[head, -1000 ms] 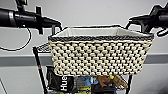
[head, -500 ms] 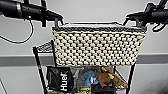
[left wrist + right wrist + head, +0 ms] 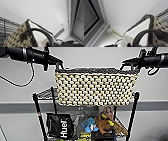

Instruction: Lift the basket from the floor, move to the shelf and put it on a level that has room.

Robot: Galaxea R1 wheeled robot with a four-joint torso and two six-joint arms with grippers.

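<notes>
The cream woven basket (image 3: pixel 96 88) with its dark rim hangs in the air between my two arms. My left gripper (image 3: pixel 58 65) is at its left end and my right gripper (image 3: pixel 125 65) at its right end, each shut on a dark loop handle. One handle (image 3: pixel 41 31) arches close in the left wrist view beside the basket's wall (image 3: pixel 16 37). The other handle (image 3: pixel 146 33) shows in the right wrist view with the pale inside (image 3: pixel 139 30). Behind the basket stands the black wire shelf (image 3: pixel 37 112). Its bare top level (image 3: pixel 46 94) lies behind the basket's lower half.
The tier below holds a black Huel bag (image 3: pixel 61 127), a blue toy (image 3: pixel 88 124) and a brown toy (image 3: pixel 105 123). A pale wall with a grey rail (image 3: pixel 20 107) runs close behind the rack. A cable (image 3: pixel 15 82) hangs under my left arm.
Both arms have raised the basket against the rack. More of the toy-filled tier under it now shows.
</notes>
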